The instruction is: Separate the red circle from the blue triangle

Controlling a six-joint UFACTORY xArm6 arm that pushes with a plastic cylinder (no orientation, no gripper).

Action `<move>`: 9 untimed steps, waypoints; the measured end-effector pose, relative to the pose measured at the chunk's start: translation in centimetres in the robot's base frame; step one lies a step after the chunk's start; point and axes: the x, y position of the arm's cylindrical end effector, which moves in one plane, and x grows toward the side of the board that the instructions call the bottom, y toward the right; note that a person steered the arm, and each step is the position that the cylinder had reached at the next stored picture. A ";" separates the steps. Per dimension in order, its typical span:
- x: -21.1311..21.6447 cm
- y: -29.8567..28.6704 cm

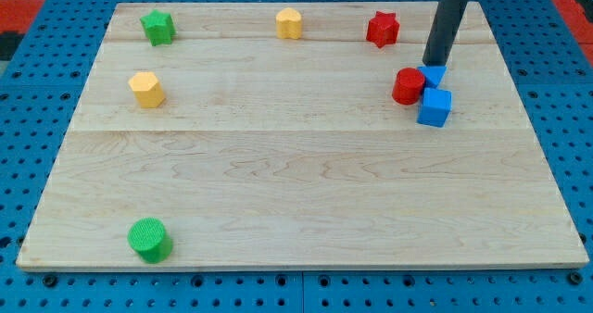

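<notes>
The red circle (406, 86) sits at the view's right on the wooden board (296, 193). The blue triangle (434, 74) lies right against its right side, partly hidden behind my rod. A blue cube (434, 107) sits just below the triangle, touching the red circle's lower right. My tip (432, 64) stands at the triangle's upper edge, just above and right of the red circle.
A red star (382, 28), a yellow block (289, 23) and a green star (157, 26) line the board's top edge. Another yellow block (146, 89) sits at the left. A green cylinder (149, 240) sits at the bottom left.
</notes>
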 end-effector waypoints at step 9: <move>9.8 4.2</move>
